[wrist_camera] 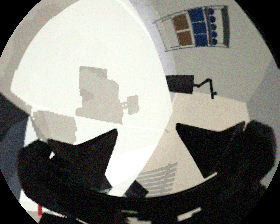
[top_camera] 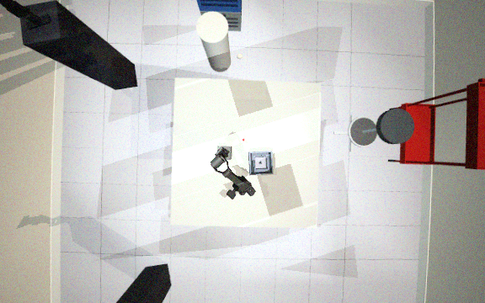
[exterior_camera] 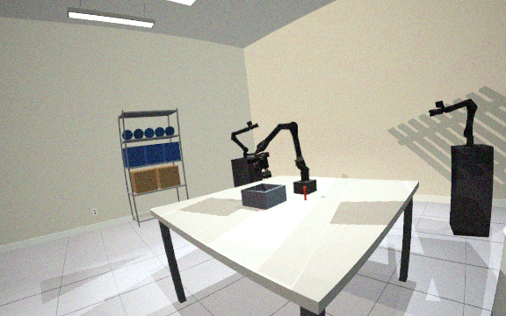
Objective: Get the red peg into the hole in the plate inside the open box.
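Note:
The red peg (top_camera: 243, 140) (exterior_camera: 305, 193) (wrist_camera: 40, 209) stands upright on the table, beside the arm's base. The open slate-blue box (top_camera: 251, 164) (exterior_camera: 263, 200) (wrist_camera: 10, 150) stands on the table to the peg's lower right in the overhead view. In that view a pale plate (top_camera: 263, 167) with a small dark mark at its middle shows inside. My gripper (top_camera: 242, 194) (exterior_camera: 267, 167) (wrist_camera: 147, 129) is wide open and empty. It hangs above the table, below and left of the box in the overhead view, away from the peg.
The arm's base (top_camera: 226, 148) (exterior_camera: 305, 186) stands on the white table (top_camera: 200, 210) (exterior_camera: 279, 259). Around the table are a white cylinder (top_camera: 213, 27), a grey round stool (top_camera: 395, 125), a red cart (top_camera: 419, 135) and a shelf rack (exterior_camera: 149, 139). Two pedestals carry other arms.

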Controlling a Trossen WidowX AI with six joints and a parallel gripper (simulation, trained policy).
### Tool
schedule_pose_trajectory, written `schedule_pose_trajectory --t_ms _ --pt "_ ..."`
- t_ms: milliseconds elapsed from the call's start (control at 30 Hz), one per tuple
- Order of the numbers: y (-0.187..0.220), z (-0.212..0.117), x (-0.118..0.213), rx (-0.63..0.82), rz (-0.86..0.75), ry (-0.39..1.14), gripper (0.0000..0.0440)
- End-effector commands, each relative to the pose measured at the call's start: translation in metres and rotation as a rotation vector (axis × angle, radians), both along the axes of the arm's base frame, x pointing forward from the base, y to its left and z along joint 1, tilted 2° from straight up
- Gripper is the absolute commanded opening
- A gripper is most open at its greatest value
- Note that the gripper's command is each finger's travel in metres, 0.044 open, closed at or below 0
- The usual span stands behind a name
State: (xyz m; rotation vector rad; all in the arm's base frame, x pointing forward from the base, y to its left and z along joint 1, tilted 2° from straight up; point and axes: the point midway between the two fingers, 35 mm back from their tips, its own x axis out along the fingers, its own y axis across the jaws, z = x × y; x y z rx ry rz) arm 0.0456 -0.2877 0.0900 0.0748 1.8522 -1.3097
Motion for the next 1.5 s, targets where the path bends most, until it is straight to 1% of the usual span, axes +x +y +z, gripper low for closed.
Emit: schedule_pose_trajectory --t_ms 0,200,400,567,733,900,1067,1267,1467 --pt "0.007 0.006 0.034 -0.027 0.048 -0.076 0.0440" --pt "0.030 0.014 0.094 -0.042 0.134 -0.208 0.0440" --pt "0.067 0.022 0.146 -0.025 0.202 -0.332 0.0440" --pt "0.106 0.027 0.179 0.009 0.241 -0.421 0.0440" --pt "0.150 0.030 0.202 0.055 0.261 -0.490 0.0440" --pt "0.195 0.031 0.214 0.107 0.260 -0.532 0.0440" --pt "0.239 0.030 0.214 0.153 0.241 -0.545 0.0440" --pt "0.285 0.026 0.202 0.190 0.200 -0.528 0.0440" --pt "0.322 0.020 0.183 0.204 0.160 -0.490 0.0440"
